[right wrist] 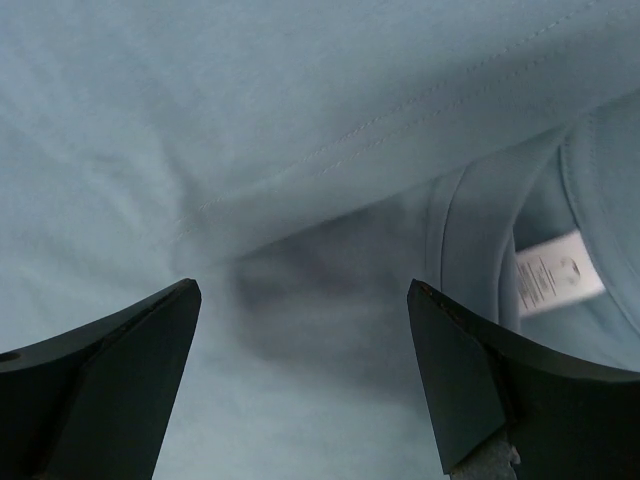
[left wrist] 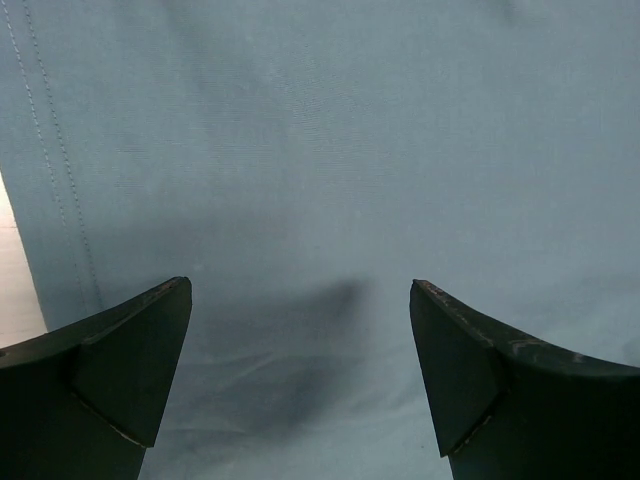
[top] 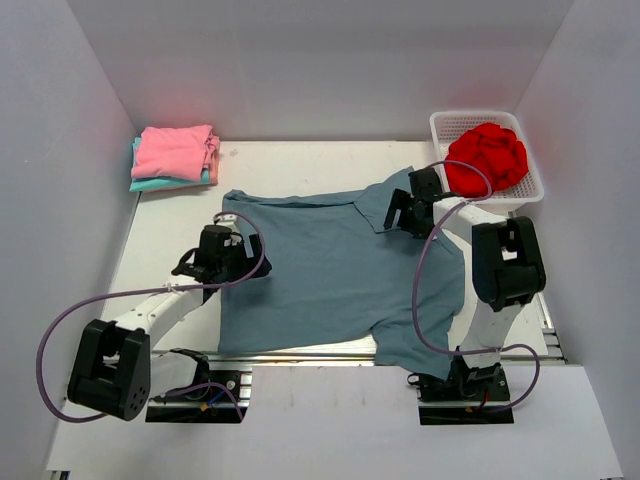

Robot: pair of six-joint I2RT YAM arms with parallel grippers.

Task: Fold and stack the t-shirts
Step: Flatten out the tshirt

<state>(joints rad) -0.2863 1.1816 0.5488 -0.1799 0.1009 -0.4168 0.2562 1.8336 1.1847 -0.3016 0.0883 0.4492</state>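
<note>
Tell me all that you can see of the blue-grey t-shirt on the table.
The blue-grey t-shirt is plain, soft cloth with short sleeves. It lies spread almost flat on the white table, collar to the right, hem to the left, with slight wrinkles. A white label shows inside the collar. The open left gripper hangs over the hem side, the open right gripper beside the collar.

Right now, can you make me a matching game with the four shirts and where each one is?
Things:
1. red shirt
2. pink shirt
3. teal shirt
4. blue-grey shirt

Places:
A. spread flat in the middle
B. bunched up in the basket
C. folded, under another shirt
D. folded, on top of the pile

Pairs: 1-B, 2-D, 3-C, 4-A
</note>
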